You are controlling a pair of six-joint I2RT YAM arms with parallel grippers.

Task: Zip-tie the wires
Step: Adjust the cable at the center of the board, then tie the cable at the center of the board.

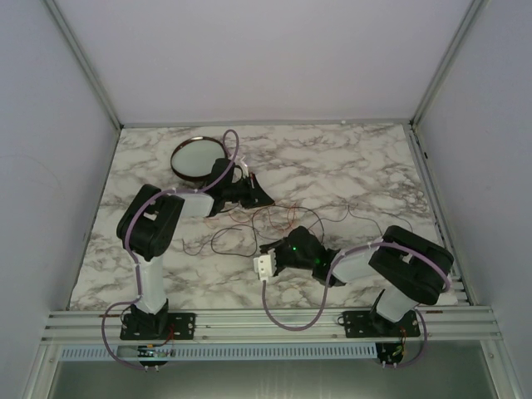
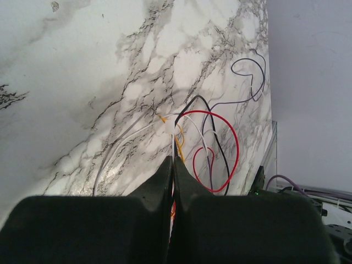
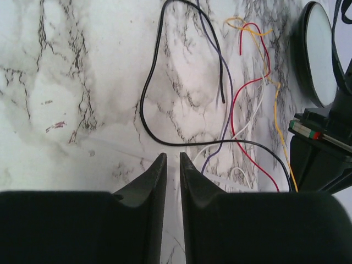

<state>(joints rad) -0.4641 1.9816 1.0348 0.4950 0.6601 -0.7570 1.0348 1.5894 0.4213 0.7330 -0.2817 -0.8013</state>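
The wires [image 1: 274,220] lie as a loose tangle of thin red, black, white, yellow and purple strands in the middle of the marble table [image 1: 349,166]. My left gripper [image 1: 252,195] is shut on one end of the bundle. In the left wrist view yellow and red strands run into the seam between the closed fingers [image 2: 173,160], and the red loop [image 2: 234,148] spreads out beyond. My right gripper [image 3: 172,155] sits low over the table with its jaws a narrow gap apart and bare marble showing between them. A black wire [image 3: 144,93] curves just ahead of its tips. A pale translucent zip tie lies beside them.
A round dark-rimmed dish [image 1: 198,158] stands at the back left, behind the left arm; it also shows in the right wrist view [image 3: 319,55]. The left arm's dark body [image 3: 322,157] is close on the right of that view. Metal frame rails border the table.
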